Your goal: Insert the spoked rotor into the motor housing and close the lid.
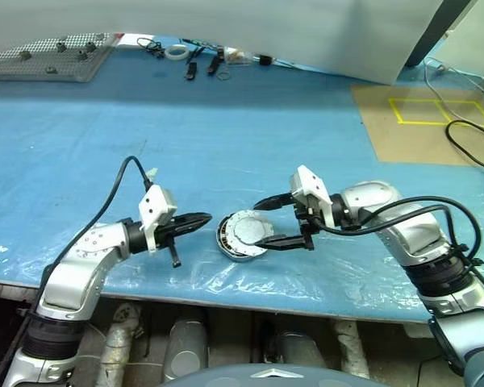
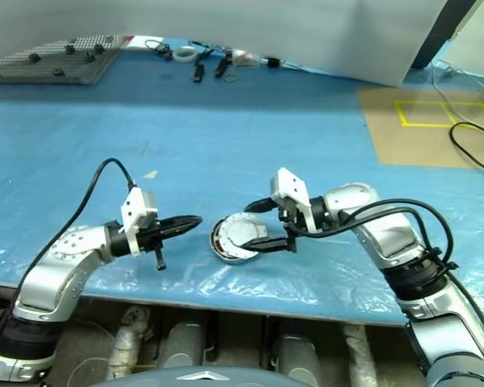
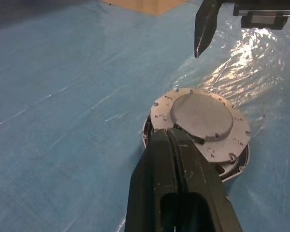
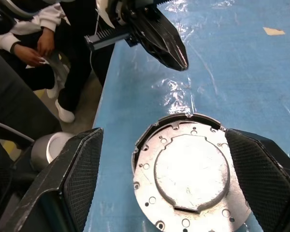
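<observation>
The lid (image 1: 247,230) lies flat on top of the housing (image 1: 226,239), near the front edge of the blue-covered bench (image 1: 226,137). Only a dark sliver of the housing's wall and windings shows under the lid, on the side toward the left hand (image 1: 200,219), so its open centre is covered. The rotor cannot be made out; the centre of the housing is hidden by the lid. The lid sits slightly off-centre, its tabbed edge overhanging one side while the housing's rim peeks out at the other. The right hand (image 1: 264,222) is spread wide, one finger on each side of the lid; in the right wrist view both fingers (image 4: 77,169) stand clear of its edge. The left hand is pressed together with nothing between its fingers, its tip pointing at the housing from just beside it, not touching. In the left wrist view its own fingers (image 3: 176,188) cover the near part of the lid. At the far edge of the bench lie a studded grey board (image 1: 48,56) and some small dark parts (image 1: 202,60), too small to identify.
</observation>
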### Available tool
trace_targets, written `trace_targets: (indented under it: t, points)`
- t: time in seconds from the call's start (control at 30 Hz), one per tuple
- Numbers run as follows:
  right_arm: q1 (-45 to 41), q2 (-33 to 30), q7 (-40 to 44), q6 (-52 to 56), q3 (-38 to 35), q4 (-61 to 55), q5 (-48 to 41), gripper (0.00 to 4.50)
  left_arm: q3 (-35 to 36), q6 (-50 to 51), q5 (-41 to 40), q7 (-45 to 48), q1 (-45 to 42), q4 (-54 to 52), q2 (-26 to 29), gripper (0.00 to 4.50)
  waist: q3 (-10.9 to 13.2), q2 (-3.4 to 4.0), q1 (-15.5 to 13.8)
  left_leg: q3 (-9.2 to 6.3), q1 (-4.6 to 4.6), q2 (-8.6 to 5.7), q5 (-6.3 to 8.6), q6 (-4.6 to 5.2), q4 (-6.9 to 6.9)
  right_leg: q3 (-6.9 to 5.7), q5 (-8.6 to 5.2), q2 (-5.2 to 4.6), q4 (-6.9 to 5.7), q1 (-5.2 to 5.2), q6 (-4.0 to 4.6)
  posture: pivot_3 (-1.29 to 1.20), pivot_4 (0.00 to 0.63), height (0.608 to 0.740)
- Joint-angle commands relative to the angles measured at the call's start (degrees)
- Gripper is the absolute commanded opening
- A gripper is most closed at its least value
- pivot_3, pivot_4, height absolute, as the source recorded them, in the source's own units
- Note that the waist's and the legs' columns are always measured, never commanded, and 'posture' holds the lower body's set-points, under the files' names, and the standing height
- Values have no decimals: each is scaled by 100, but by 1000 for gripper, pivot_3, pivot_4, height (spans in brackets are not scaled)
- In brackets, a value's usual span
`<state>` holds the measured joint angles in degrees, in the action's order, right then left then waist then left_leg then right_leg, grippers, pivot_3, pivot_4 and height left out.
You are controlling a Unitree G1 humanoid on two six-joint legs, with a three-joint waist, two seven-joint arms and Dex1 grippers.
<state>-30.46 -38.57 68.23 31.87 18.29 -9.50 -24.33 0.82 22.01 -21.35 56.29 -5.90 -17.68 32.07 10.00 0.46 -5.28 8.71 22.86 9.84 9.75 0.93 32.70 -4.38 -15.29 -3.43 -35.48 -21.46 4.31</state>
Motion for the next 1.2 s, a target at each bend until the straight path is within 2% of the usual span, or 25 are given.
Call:
trace_targets:
  t: [0.03,0.2,1.0,1.1,1.17,1.2]
  points:
    - [-56,180,22,-563,146,320,406,4191,113,-337,-6,60,113,10,139,0,0,0,-9,0,6,0,-1,1,0,-1,0,1,0,-5,0,0,150,740]
    - [24,355,1,-963,228,636,767,4191,137,-602,-43,-13,206,130,131,0,0,1,-1,0,29,0,-7,12,3,-2,1,1,-5,-27,0,0,150,740]
    - [-193,696,490,-2049,461,1727,1700,4191,-188,-965,-18,123,735,-138,237,0,-1,1,105,0,-2,4,-1,4,12,0,0,1,-20,1,2,0,150,740]
    - [-211,712,509,-2190,442,1742,1751,3597,-76,-806,-86,-111,609,-122,154,0,-1,1,117,0,-13,4,0,3,12,0,0,1,-19,13,3,0,150,740]
    - [-267,742,529,-2176,405,1668,1715,3012,-78,-763,-85,-155,555,-106,167,0,-1,1,125,0,-17,4,0,3,12,0,0,1,-19,17,3,0,150,740]
    - [-303,740,570,-2142,383,1630,1677,2982,-88,-740,-83,-176,533,-96,171,0,-1,1,130,0,-18,4,0,3,12,0,0,1,-20,17,3,0,150,740]
